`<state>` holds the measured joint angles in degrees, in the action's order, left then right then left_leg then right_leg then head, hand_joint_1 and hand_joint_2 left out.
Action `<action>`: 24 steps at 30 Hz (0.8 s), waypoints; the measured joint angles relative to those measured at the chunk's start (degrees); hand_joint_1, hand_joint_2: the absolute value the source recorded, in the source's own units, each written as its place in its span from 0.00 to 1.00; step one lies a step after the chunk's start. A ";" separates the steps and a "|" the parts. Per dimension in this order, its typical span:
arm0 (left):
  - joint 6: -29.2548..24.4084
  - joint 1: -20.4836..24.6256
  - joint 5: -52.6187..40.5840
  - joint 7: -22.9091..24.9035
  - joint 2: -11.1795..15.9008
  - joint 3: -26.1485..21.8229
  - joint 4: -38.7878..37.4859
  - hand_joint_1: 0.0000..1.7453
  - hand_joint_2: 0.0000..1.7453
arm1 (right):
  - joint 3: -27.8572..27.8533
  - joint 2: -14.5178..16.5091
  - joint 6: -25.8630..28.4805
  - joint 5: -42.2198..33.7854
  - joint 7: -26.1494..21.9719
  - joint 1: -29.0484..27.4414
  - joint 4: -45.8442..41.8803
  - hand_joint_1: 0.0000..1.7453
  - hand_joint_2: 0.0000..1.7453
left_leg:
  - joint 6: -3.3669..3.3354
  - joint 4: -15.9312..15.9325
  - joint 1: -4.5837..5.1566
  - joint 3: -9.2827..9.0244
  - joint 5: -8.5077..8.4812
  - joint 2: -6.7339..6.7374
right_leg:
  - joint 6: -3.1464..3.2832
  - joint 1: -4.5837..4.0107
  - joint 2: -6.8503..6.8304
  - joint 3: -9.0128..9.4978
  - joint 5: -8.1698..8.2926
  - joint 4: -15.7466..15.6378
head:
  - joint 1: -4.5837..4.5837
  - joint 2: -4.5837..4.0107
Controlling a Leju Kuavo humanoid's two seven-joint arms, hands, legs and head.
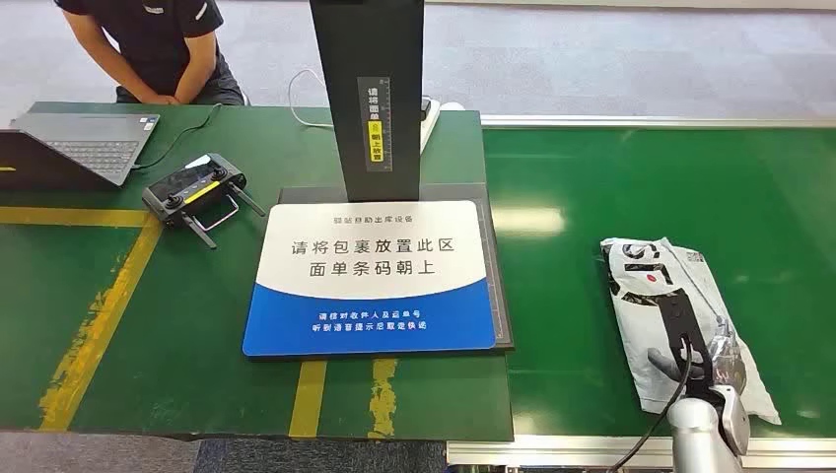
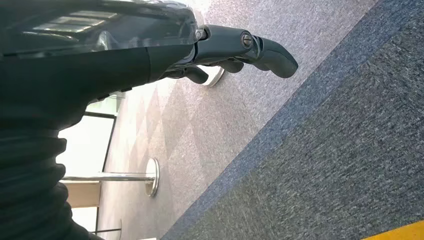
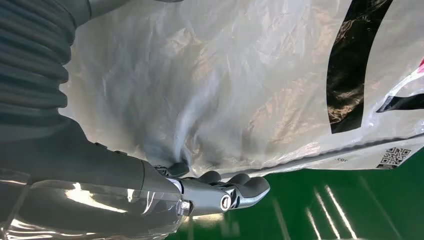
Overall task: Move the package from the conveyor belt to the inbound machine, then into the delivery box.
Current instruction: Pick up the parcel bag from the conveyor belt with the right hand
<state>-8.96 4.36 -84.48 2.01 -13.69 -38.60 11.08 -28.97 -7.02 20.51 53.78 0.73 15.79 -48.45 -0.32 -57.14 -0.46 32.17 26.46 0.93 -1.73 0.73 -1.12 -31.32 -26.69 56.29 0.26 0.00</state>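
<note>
Package (image 1: 680,325): white plastic mailer with black lettering, lies flat on green conveyor belt (image 1: 690,187), right of inbound machine, apart from it. Inbound machine: white-and-blue scan pad (image 1: 375,276) with Chinese text, black post (image 1: 367,84) rising behind it, on green table (image 1: 89,325) with yellow stripes. Person (image 1: 158,49) sits behind table, near laptop (image 1: 84,146); controller (image 1: 195,189) lies beside pad. Right hand (image 1: 702,360) on package, fingers (image 3: 245,187) open against wrinkled plastic at its edge; firm grip not clear. Left hand (image 2: 220,50) hangs over carpet, fingers open, holding nothing.
</note>
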 joint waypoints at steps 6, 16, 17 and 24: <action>0.08 0.03 0.00 0.10 -0.05 0.00 0.00 0.00 1.00 | 0.30 -0.24 -2.66 1.83 1.31 0.51 1.29 0.00 1.00 | 0.00 0.00 0.00 0.00 0.00 0.00 | 0.00 -0.01 0.00 0.00 0.00 0.00 | 0.00 0.00; 0.39 0.08 0.00 0.22 -0.08 0.00 0.00 0.00 1.00 | 1.37 -0.33 -8.64 6.62 5.13 3.33 6.25 0.00 1.00 | 0.00 0.00 -0.01 -0.17 0.00 0.02 | -0.01 -0.01 0.01 0.17 0.01 -0.01 | 0.00 0.00; 0.39 0.08 0.00 0.22 -0.08 0.00 0.00 0.00 1.00 | 1.46 -0.33 -9.06 6.71 5.14 3.56 6.66 0.00 1.00 | 0.00 0.00 -0.01 -0.18 0.00 0.02 | -0.02 0.00 0.02 0.18 0.01 -0.01 | 0.00 0.00; 0.29 0.06 0.00 0.22 -0.08 0.00 0.00 0.00 1.00 | 2.23 -0.69 -12.62 6.85 5.28 4.87 8.94 0.23 1.00 | -0.02 0.00 -0.01 -0.44 0.01 0.06 | -0.06 0.00 0.04 0.43 0.05 -0.06 | -0.01 0.00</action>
<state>-8.67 4.42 -84.48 2.23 -13.77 -38.60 11.08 -26.74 -7.71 7.89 60.63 6.01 20.66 -39.51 -0.35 -57.14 -0.47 31.73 26.47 0.99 -1.79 0.73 -1.08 -30.89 -26.63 56.23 0.26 0.00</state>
